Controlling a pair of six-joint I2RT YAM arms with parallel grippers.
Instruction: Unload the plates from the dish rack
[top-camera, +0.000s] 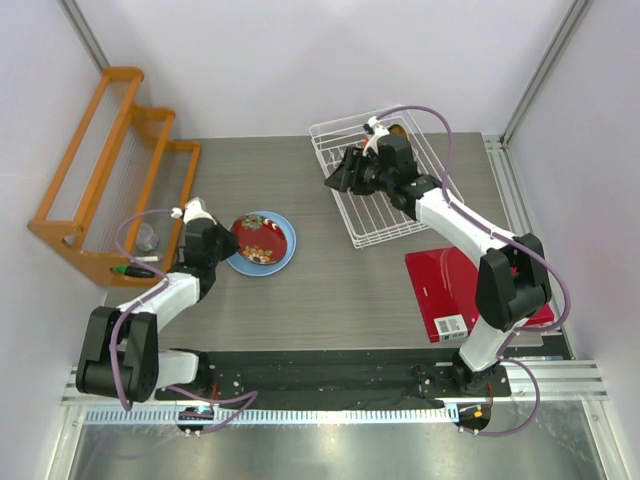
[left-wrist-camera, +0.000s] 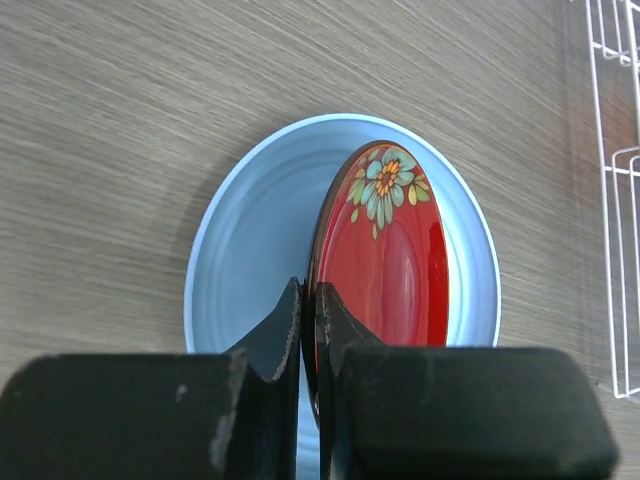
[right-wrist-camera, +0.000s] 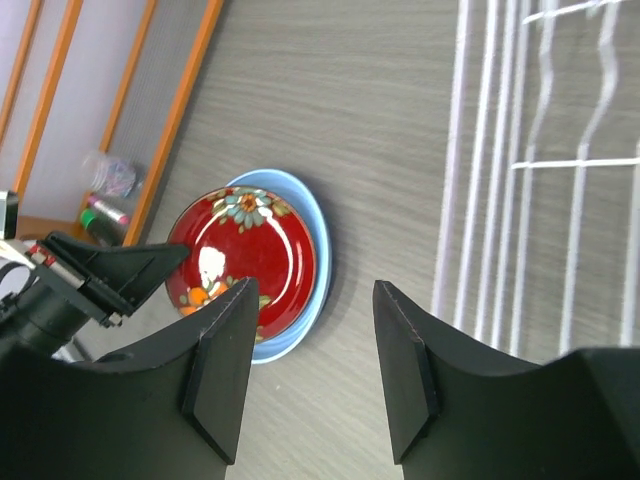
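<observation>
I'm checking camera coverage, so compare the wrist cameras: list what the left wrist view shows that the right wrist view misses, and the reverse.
Left wrist view only: a close look at the left hand pinched shut on the rim of the red floral plate. Right wrist view only: the right hand, open and empty, and the orange wooden shelf with small items on it. Both: that plate over the light blue plate, the white wire rack and the grey table.
</observation>
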